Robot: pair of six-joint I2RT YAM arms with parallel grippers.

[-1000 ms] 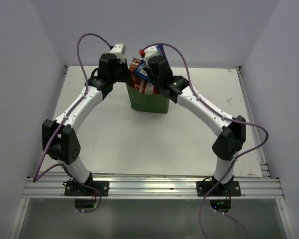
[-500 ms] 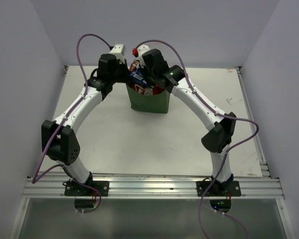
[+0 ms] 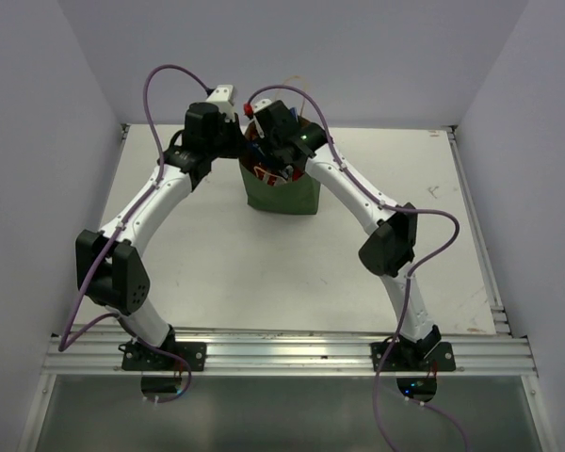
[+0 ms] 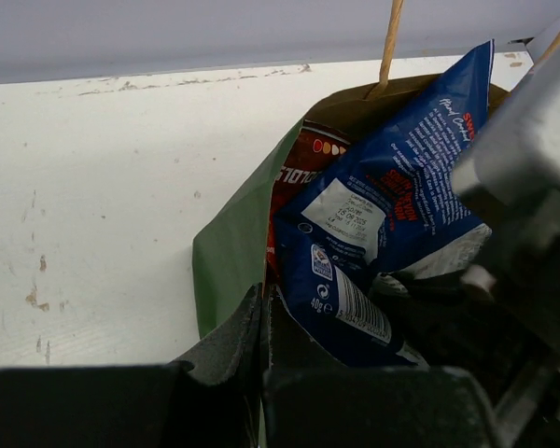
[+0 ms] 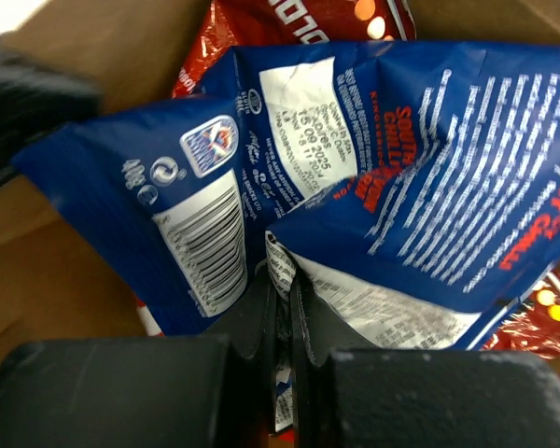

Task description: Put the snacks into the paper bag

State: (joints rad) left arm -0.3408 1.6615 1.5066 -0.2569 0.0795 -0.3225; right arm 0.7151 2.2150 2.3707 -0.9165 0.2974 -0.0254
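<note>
Right hand [image 5: 282,280], we note, clamps the blue packet [image 5: 401,168] inside the paper bag [image 4: 229,252]; left hand [image 4: 264,308] pinches its ten-o'clock rim.

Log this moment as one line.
left claw: shut on dark green paper bag rim | right claw: shut on glossy blue snack packet at bag mouth | inside: glossy red packet | release: not yet

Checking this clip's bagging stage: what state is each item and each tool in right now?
left tool: shut, pinching the rim of the paper bag.
right tool: shut on the blue packet.
paper bag: upright, mouth open.
blue packet: crumpled, gripped at one edge, partly down in the bag's mouth.
red packet: inside the bag, behind the blue packet.
</note>
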